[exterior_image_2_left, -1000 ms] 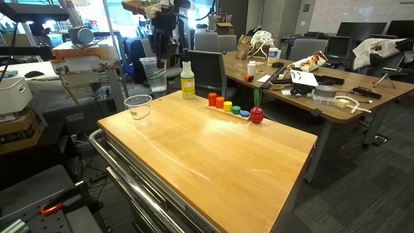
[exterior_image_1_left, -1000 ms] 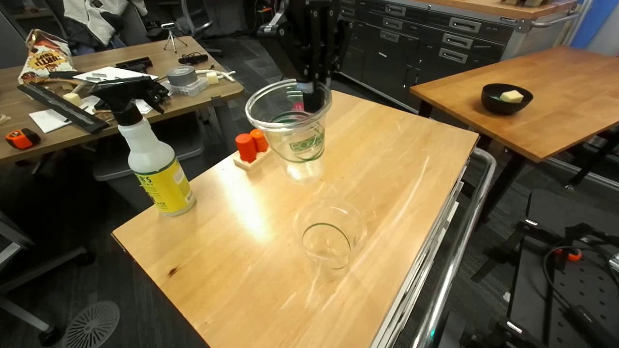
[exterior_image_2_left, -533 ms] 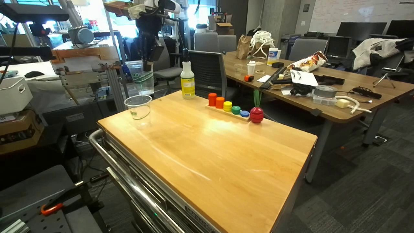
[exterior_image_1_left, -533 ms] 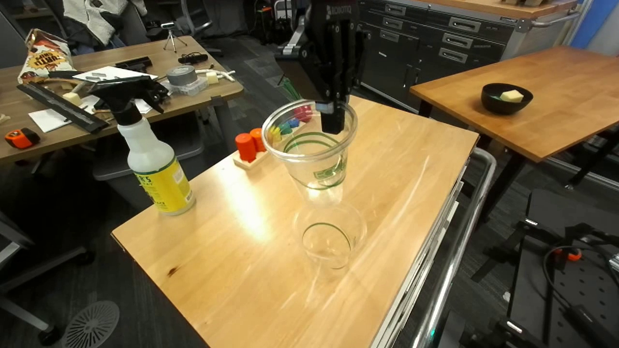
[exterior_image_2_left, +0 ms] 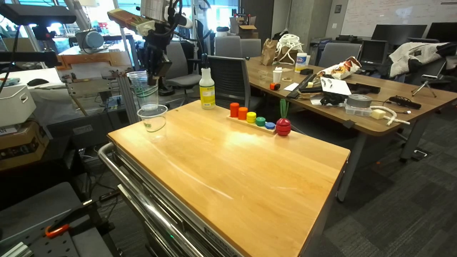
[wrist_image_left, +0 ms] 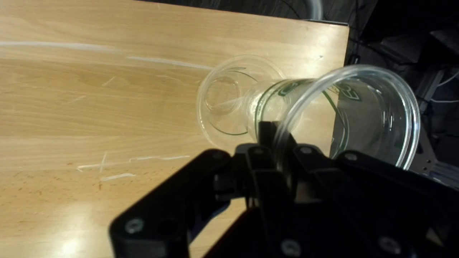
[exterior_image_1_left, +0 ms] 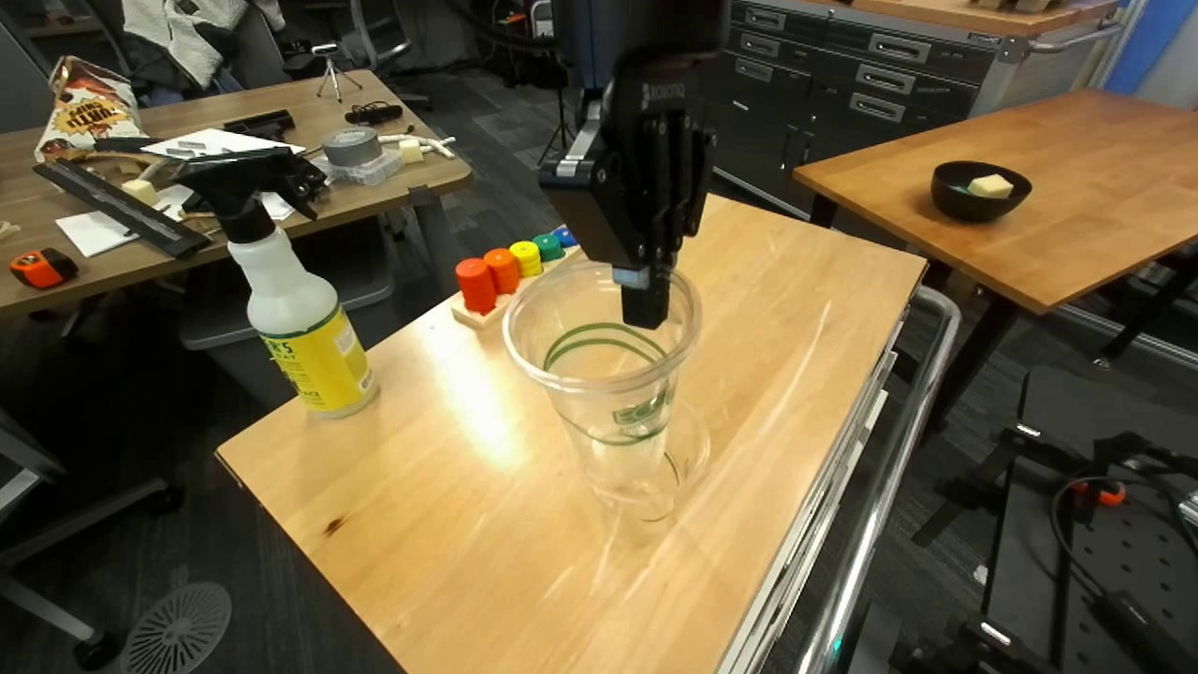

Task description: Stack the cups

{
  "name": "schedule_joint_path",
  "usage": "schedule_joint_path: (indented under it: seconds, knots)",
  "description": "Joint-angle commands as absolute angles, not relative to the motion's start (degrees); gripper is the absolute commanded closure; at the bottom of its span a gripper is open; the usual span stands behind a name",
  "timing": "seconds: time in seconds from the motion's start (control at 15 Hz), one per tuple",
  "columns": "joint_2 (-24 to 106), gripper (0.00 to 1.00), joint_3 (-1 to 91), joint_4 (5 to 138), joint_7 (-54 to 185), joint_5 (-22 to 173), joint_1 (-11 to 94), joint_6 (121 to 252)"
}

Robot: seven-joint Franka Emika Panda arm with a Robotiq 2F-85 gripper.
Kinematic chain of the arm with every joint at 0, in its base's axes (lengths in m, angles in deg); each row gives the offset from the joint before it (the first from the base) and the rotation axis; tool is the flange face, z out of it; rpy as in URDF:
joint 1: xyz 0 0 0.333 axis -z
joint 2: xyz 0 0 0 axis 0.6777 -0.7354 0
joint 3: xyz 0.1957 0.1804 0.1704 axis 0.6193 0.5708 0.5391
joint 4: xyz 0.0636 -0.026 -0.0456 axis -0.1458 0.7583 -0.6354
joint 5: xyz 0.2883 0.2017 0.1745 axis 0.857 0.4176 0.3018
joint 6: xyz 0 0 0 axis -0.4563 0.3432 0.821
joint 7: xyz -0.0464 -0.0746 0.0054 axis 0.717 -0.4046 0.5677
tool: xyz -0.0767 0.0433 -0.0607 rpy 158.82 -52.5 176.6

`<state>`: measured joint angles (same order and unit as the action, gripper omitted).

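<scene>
Wrist view: the nested cups (wrist_image_left: 337,111) hang in the pincer (wrist_image_left: 278,139), which grips their wall — their base overlaps the mouth of the lone cup (wrist_image_left: 224,107), upright on the tabletop (wrist_image_left: 107,114) — touching or apart, I cannot tell. In both exterior views the coloured pieces (exterior_image_2_left: 251,117) stand near the bottle (exterior_image_2_left: 207,93).

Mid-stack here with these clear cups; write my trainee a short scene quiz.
1. True or false: the clear round plastic cup on the pale wooden tabletop stands upright.
2. What does the black two-finger gripper hold? A) white spray bottle; B) second clear plastic cup; C) red round toy.
3. Fill in: a ____ piece sits between the round yellow piece and round blue piece.
Key: 1, true; 2, B (possibly two, nested); 3, green piece.
</scene>
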<state>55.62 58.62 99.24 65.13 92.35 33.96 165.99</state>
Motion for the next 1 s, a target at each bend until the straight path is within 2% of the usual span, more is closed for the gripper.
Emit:
schedule_joint_path:
  seconds: [0.0,0.47,0.93]
  knots:
    - [55.73,0.98,59.02,100.86,67.16,95.32,33.39,167.96]
    - [55.19,0.98,58.60,101.82,66.08,92.89,33.81,167.90]
    - [52.31,0.98,57.71,101.21,65.75,87.18,33.90,173.93]
